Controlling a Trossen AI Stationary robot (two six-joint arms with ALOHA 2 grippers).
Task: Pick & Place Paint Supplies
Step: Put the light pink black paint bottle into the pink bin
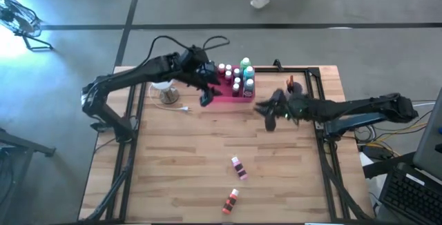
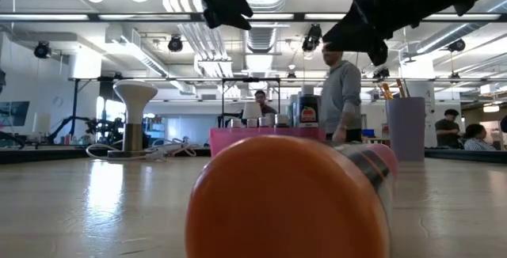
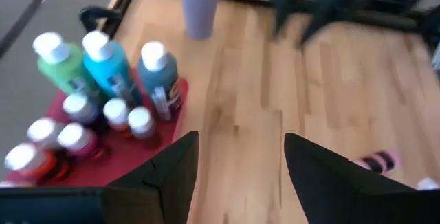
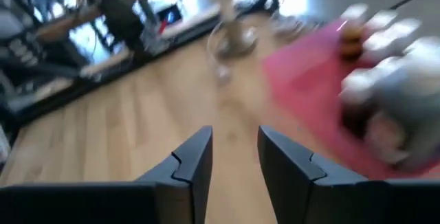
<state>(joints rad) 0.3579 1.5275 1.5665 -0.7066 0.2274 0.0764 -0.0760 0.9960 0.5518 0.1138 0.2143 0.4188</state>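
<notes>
In the high view, at the left of the frame, the left arm reaches from the table's left edge toward the upper middle. The left gripper (image 1: 205, 98) hangs above the left end of the pink tray (image 1: 222, 100). In its wrist view the two dark fingers (image 3: 172, 172) stand wide apart, with only bare wood between them, so it holds nothing. Just left of this gripper, the white lamp (image 1: 163, 91) stands on the table (image 1: 179, 177) with its cord beside it.

In the upper middle of the frame, the tray carries the small white-capped bottles (image 1: 228, 73). The green bottle (image 1: 244, 64) and the blue bottle (image 1: 249, 72) stand at its right end. In the left wrist view these bottles are upright and close together.

Lower in the middle of the frame, two bottles lie on their sides on the wood, well apart from the tray: a pink bottle (image 1: 239, 168) and below it an orange bottle (image 1: 230, 201). The lower middle of the low view is filled by the orange one.

To the right of the tray, the right gripper (image 1: 266, 110) hovers over bare table. Its fingers (image 4: 194, 162) show a narrow gap and nothing is between them. A light purple cup (image 3: 199, 5) with brushes stands near the far edge.
</notes>
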